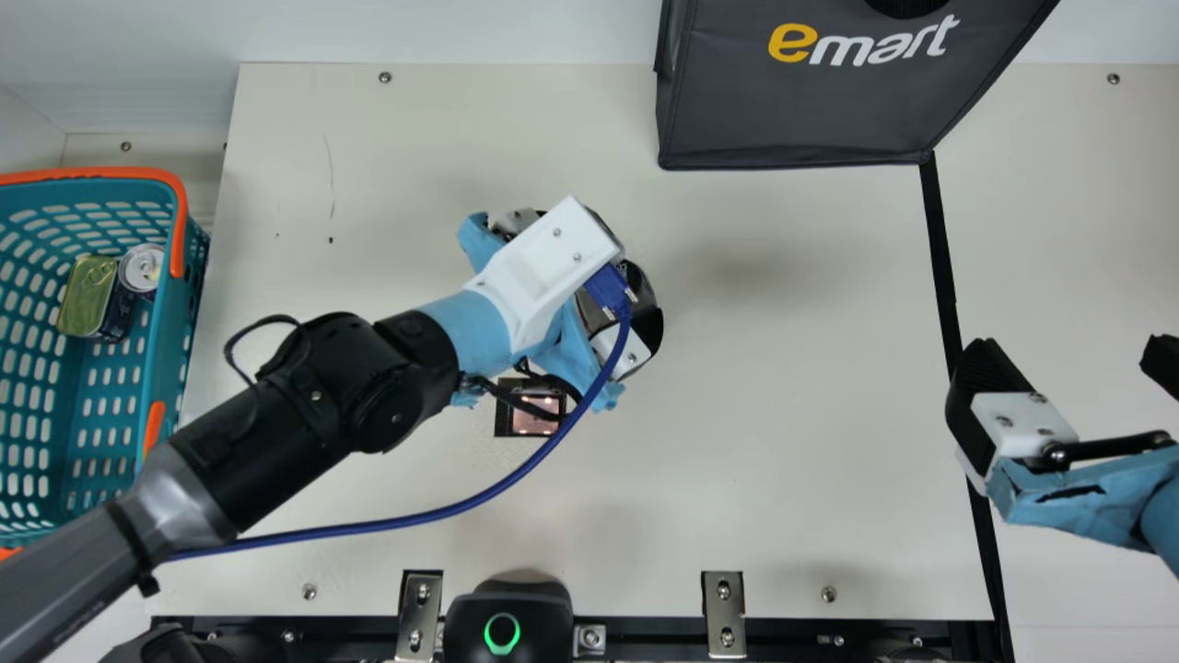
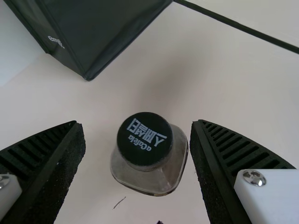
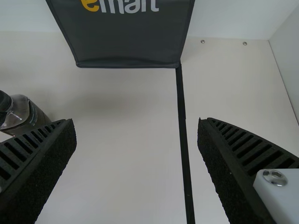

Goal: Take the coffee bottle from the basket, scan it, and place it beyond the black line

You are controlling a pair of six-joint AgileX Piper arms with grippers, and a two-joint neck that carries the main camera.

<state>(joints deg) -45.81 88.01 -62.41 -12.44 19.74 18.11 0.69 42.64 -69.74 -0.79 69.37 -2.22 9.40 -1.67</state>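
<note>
The black line (image 1: pixel 939 249) runs down the bench (image 1: pixel 792 442) in the main view, and the coffee bottle (image 2: pixel 164 176) is to the left of it, well apart from it. The left gripper (image 1: pixel 619 276) is over the bottle on that same side of the black line. In the left wrist view its 2 ribbed fingers stand wide apart, 1 on each side of the bottle's dark cap (image 2: pixel 145 138), touching neither the cap nor the glass. The bottle seems to stand upright, as far as the 2 wrist views let me judge. The right gripper (image 1: pixel 1073 368) hangs at the black line, its 2 fingers apart with nothing between them, and in the main view 1 of them covers a bit of the line. A dark grey bag (image 1: pixel 792 110) has its lower right corner at the top end of the black line. Farthest left of the line is the teal basket (image 1: pixel 169 354) with orange handles, holding 2 things: a flat tin (image 1: pixel 87 295) and a round can (image 1: pixel 143 267). Left of the line's lower end, at the bench's front edge, is a black device (image 1: pixel 543 612) with a green ring.
</note>
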